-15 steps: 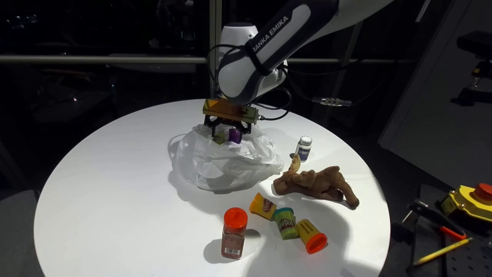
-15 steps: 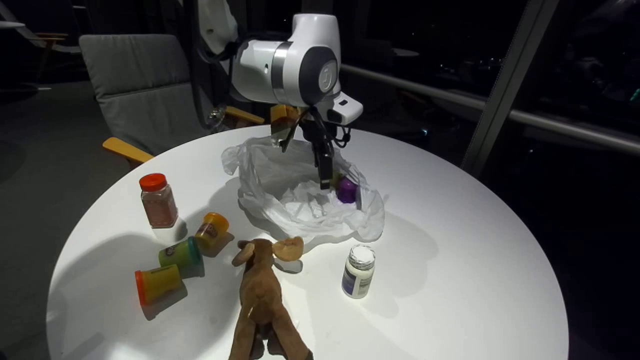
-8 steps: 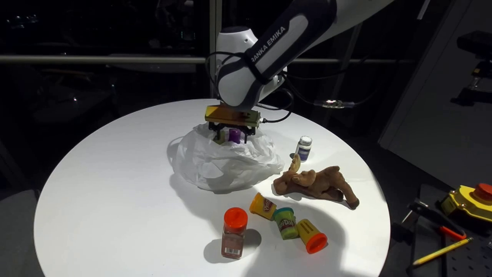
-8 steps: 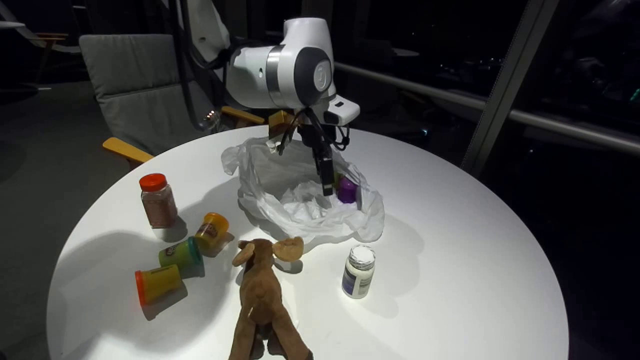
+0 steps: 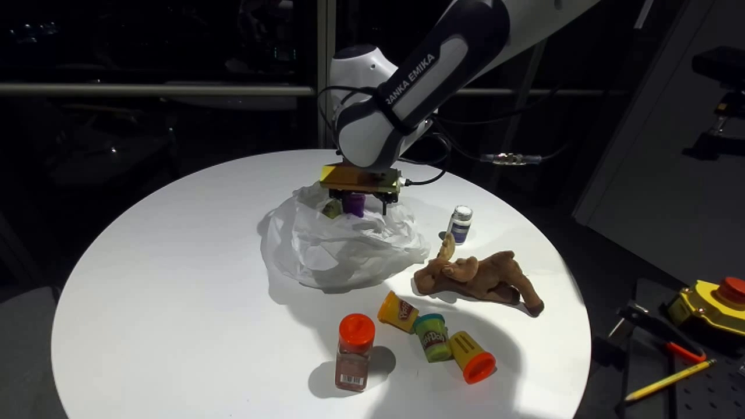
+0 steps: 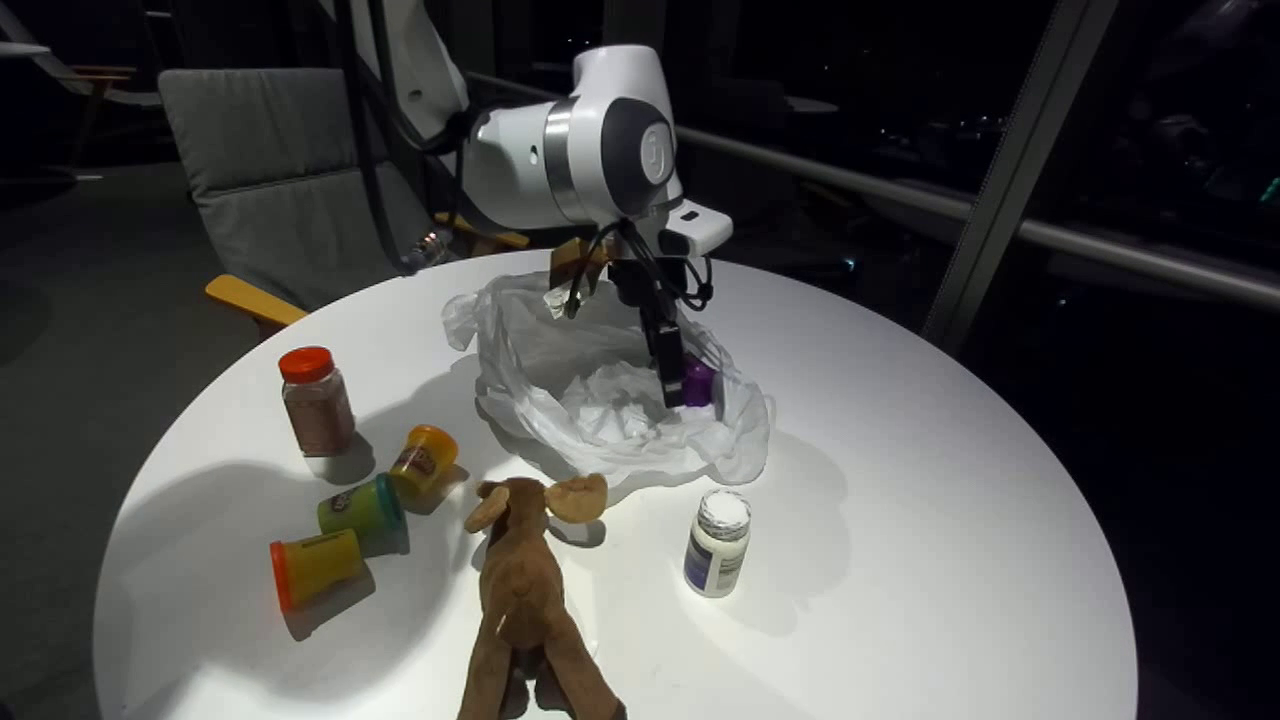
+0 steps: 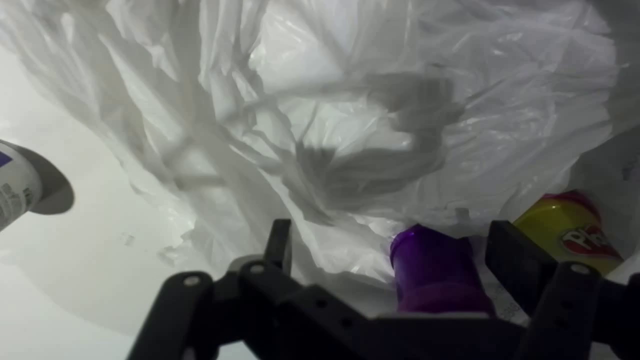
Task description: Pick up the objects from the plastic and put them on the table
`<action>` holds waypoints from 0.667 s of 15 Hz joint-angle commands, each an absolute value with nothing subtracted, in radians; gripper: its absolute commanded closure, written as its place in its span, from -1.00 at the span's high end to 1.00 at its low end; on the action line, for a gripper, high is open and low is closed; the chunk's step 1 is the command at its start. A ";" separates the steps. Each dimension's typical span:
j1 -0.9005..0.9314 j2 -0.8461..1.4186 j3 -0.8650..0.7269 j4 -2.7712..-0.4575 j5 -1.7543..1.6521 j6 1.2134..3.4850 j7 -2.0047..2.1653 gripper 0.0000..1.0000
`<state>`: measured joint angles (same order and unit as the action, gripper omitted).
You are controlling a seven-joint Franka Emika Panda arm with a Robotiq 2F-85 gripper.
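Purple tub [image 7: 437,270] off-centre; gripper [image 7: 392,242] spread, empty: shift toward wrist-view 3 o'clock, dodge yellow Play-Doh tub [image 7: 567,231], then squeeze

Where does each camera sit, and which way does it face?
Wrist view: on the arm, looking down into the plastic bag; the open fingers show either side of the purple tub.
An exterior view: standing apart, looking down across the table past the red-lidded jar; arm and fingers partly show.
An exterior view: also apart, looking down past the plush toy toward the bag; arm and fingers partly show.
Both exterior views share bag, jar, plush toy, white bottle.
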<state>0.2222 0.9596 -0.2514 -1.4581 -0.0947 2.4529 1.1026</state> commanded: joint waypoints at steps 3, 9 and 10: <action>0.199 1.031 -0.290 -1.371 -0.109 2.490 1.151 1.00; 0.190 1.064 -0.294 -1.322 -0.103 2.556 1.158 1.00; 0.191 1.069 -0.294 -1.315 -0.104 2.567 1.157 1.00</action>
<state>0.1882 1.0327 -0.2832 -1.3766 -0.0948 2.5333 1.1334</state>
